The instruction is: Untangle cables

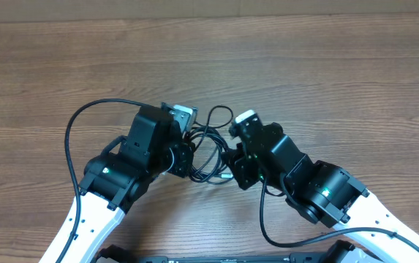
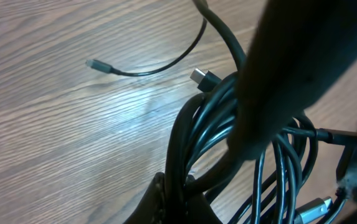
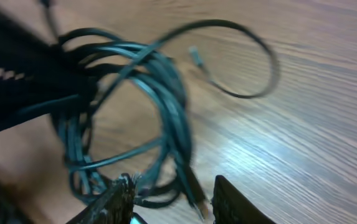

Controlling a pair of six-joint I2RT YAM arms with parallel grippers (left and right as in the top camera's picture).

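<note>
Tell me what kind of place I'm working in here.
Likely a robotics lab or test bench, though nothing beyond the tabletop shows: a wood-grain table, the left arm and right arm leaning over it, and tangled thin black cables between them.

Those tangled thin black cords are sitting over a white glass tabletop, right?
Not quite. The tangle of thin black cords is over a brown wood-grain tabletop, not white glass. The overhead view shows the grain plainly across the whole surface.
</note>
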